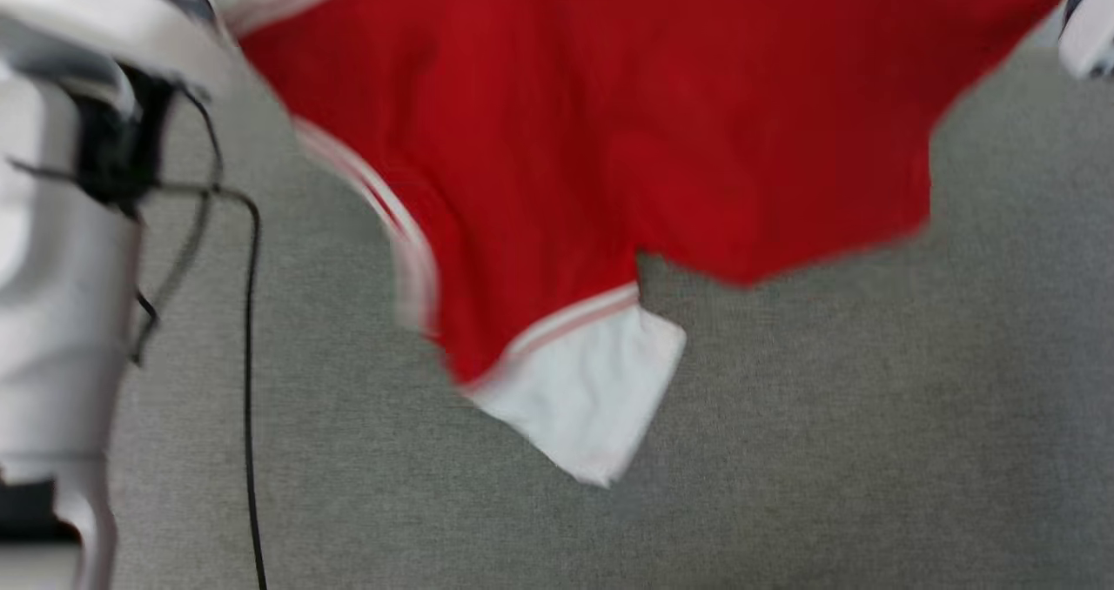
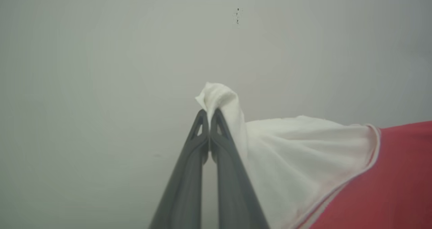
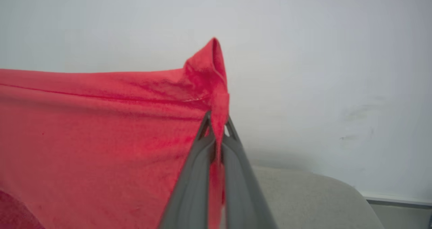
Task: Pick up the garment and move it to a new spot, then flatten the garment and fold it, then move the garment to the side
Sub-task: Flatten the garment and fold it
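The left pincer (image 2: 209, 113) pinches the white sleeve (image 2: 287, 148) of the garment (image 1: 609, 120). The right pincer (image 3: 218, 122) pinches its red edge. It hangs spread out between them.

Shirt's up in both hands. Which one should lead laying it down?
Right, probably. The right hand is shut on a red body corner of the shirt, pulled taut; the left hand pinches only a white sleeve tip.
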Controlling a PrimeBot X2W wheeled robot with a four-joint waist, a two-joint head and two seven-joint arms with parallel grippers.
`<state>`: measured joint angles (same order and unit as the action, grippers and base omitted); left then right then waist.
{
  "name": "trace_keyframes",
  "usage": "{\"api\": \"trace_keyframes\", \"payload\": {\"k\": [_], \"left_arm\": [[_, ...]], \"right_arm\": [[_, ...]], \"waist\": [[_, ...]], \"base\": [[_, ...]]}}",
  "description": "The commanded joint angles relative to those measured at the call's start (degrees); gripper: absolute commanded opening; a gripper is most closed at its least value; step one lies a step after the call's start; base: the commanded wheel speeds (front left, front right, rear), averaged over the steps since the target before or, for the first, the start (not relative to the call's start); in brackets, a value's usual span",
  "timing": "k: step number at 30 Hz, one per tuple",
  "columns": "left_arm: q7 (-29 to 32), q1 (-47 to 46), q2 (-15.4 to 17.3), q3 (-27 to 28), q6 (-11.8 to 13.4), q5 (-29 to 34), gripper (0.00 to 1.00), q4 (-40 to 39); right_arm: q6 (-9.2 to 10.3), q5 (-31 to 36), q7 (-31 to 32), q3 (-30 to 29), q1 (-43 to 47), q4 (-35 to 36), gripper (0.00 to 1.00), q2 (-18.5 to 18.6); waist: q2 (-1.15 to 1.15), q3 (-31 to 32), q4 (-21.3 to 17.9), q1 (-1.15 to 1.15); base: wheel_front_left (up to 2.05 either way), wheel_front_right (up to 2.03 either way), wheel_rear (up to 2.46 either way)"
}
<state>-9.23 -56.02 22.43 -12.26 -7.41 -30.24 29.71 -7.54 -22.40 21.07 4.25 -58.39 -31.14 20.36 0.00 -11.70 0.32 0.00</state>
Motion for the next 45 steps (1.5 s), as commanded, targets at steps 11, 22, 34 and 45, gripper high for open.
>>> {"api": "trace_keyframes", "payload": {"k": [11, 22, 34, 45], "left_arm": [[0.8, -27.47, 4.57, 1.33, 0.15, 0.94, 0.0, 10.58], [1.63, -36.9, 5.23, -2.17, 0.03, -1.47, 0.0, 20.69], [0.4, -27.91, 2.73, -9.86, -0.02, -12.89, 0.0, 23.08], [-3.84, -3.04, 3.52, -17.84, -0.02, -23.93, 0.0, 17.01]], "right_arm": [[0.13, 6.51, -4.99, -4.02, -22.07, -1.55, 0.0, -1.17], [0.14, 7.56, -8.75, -2.6, -30.93, -7.01, 0.0, -2.14], [0.1, 2.3, -14.19, 4.36, -26.34, -18.21, 0.0, -3.85], [0.08, -7.16, -17.97, 12.95, -4.24, -18.69, 0.0, -1.54]], "waist": [[0.0, -13.69, -1.82, 0.0], [0.0, -20.6, -0.96, 0.0], [0.0, -23.19, 0.29, 0.0], [0.0, -12.98, 0.77, 0.0]], "base": [[0.0, 0.0, 0.0], [0.0, 0.0, 0.0], [0.0, 0.0, 0.0], [0.0, 0.0, 0.0]]}}
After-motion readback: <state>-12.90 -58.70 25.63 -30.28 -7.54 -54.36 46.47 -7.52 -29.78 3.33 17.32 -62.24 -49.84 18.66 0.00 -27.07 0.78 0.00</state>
